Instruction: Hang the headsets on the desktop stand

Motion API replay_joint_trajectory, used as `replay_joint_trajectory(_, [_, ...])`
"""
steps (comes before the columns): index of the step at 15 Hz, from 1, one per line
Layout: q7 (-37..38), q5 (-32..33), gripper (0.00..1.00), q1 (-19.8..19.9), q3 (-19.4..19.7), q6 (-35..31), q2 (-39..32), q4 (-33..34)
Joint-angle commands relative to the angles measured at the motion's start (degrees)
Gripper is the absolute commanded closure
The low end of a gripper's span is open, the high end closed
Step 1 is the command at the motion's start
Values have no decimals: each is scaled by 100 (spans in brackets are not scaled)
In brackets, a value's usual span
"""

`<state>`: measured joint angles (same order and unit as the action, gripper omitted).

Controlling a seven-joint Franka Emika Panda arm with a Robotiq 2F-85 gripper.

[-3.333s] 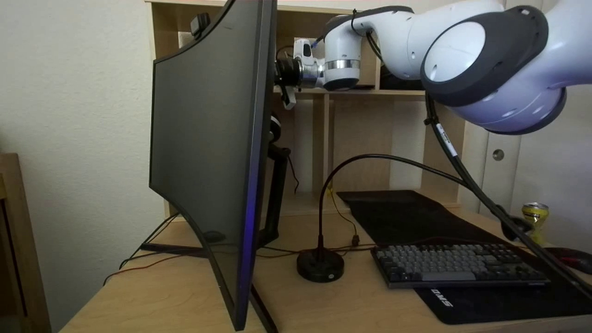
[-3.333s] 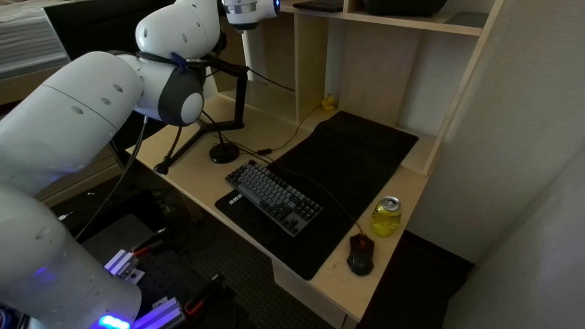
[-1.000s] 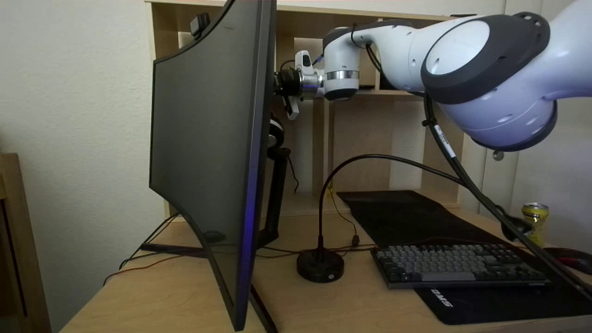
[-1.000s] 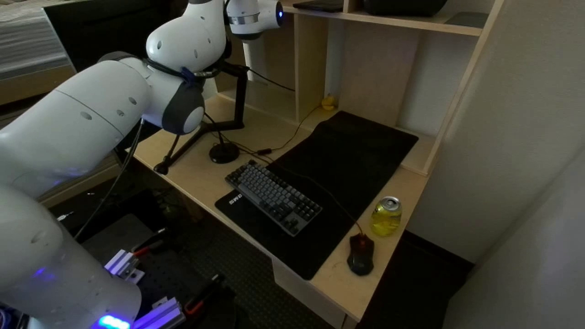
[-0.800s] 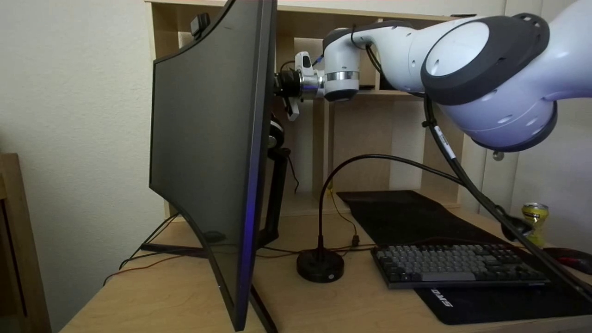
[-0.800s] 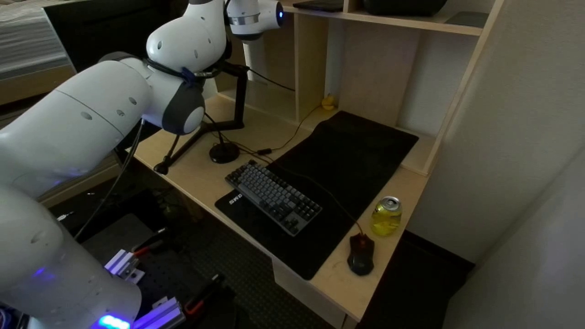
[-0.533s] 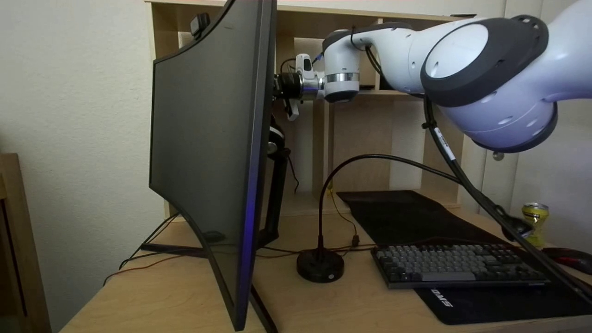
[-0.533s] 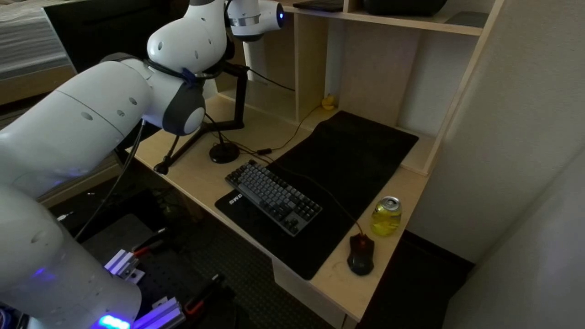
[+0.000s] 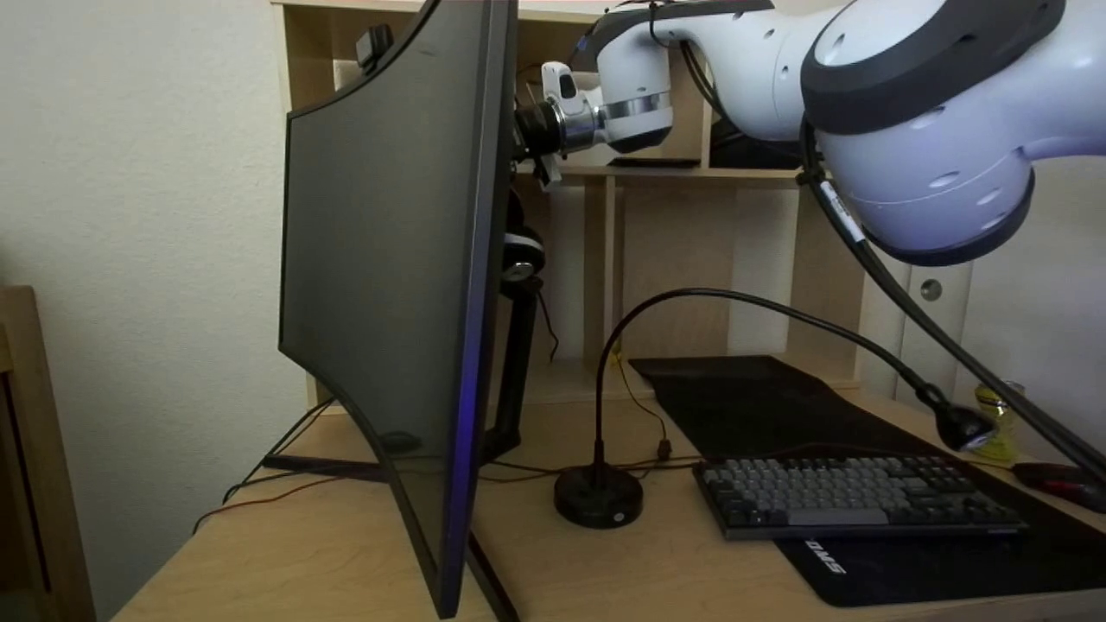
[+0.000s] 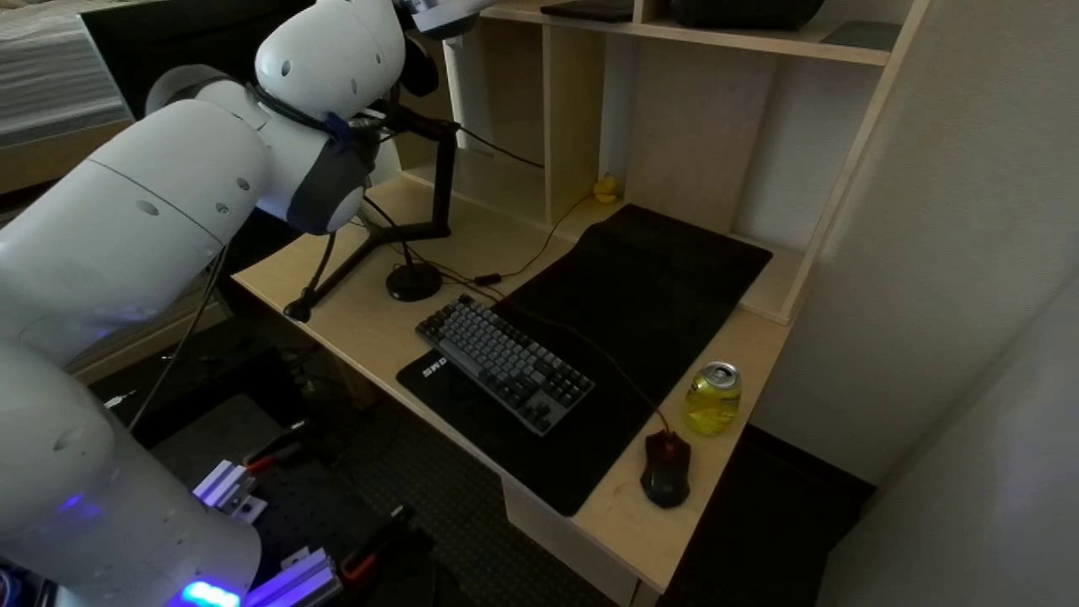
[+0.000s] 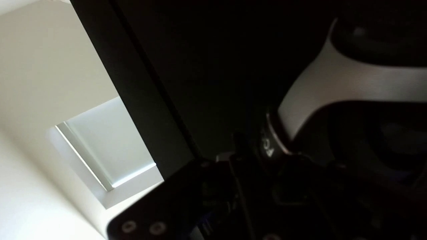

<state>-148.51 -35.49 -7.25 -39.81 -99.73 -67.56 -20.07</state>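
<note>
The dark headset (image 9: 523, 255) hangs behind the monitor's edge in an exterior view. One round ear cup with a pale band shows. In the wrist view the headset (image 11: 333, 80) fills the right side, with its pale yoke and part of the black headband with white letters between the fingers. My gripper (image 9: 521, 149) is above the ear cup, tilted downward, its fingertips hidden by the monitor. In the dark wrist view the gripper (image 11: 267, 160) appears shut on the headband. The black desktop stand (image 9: 516, 354) rises behind the monitor, just below the ear cup; its top is hidden.
The large curved monitor (image 9: 389, 259) blocks the view of the fingers. A black gooseneck lamp (image 9: 599, 497) curves under the arm. A keyboard (image 10: 506, 362), black mat, mouse (image 10: 666, 468) and yellow can (image 10: 712, 400) lie to the side. Wooden shelves (image 10: 573, 126) stand behind.
Since half a second ago my gripper has risen and tilted, fingers pointing lower. The ear cup has come further out from behind the monitor's edge. The arm's hanging cable has shifted off the lamp's head.
</note>
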Motion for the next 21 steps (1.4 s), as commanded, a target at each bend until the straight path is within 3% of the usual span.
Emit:
replay_joint_trajectory(1, [3,-83,80,-11,90,17,2,-11])
replay_joint_trajectory(2, [3,-94,80,-10,106,17,-22,-18])
replay_joint_trajectory(3, [4,-96,95,-7,114,17,-47,-19])
replay_joint_trajectory(6, [466,-268,95,10,28,156,-120,-40])
replay_joint_trajectory(10, [241,-549,95,-10,-51,-95,-221,-45])
replay_joint_trajectory(13, [551,-913,95,-18,-146,-152,-298,-46])
replay_joint_trajectory(17, [-223,-1092,95,-91,-10,-906,-287,-47])
replay_joint_trajectory(19, [-515,-945,95,-109,125,-1010,-228,-46])
replay_joint_trajectory(20, [-111,-8,95,-25,-647,-1140,-76,-45])
replay_joint_trajectory(21, [-87,312,95,-31,-743,-1203,-64,-25])
